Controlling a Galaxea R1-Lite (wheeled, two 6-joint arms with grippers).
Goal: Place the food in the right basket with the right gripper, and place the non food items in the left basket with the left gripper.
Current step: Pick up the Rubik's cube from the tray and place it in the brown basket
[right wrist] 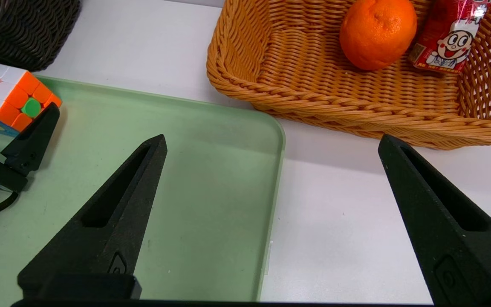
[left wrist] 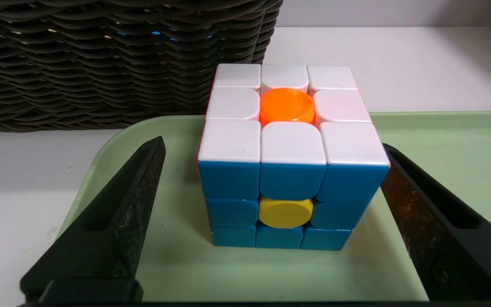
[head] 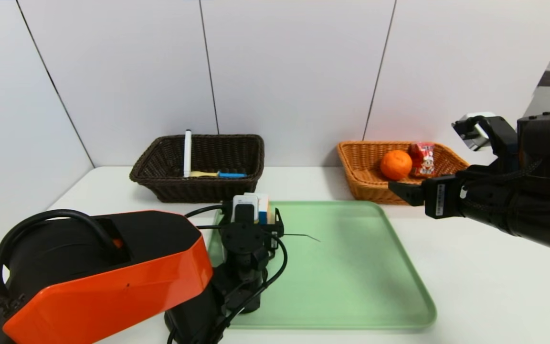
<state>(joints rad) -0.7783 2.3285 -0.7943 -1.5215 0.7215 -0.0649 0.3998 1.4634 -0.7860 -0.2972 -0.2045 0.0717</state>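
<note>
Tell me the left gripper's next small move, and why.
Probably ease the open left gripper slightly down around the multicoloured plastic cube, centring it before closing: one finger is right by the cube, the other has a gap, and the cube stands on the pale green tray, outside the dark brown wicker basket.

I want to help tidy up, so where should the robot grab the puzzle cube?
Probably by two opposite upright sides of the puzzle cube, coming from the front: it sits flat on the tray, its sides are flat, and the open left end effector already straddles it.
</note>
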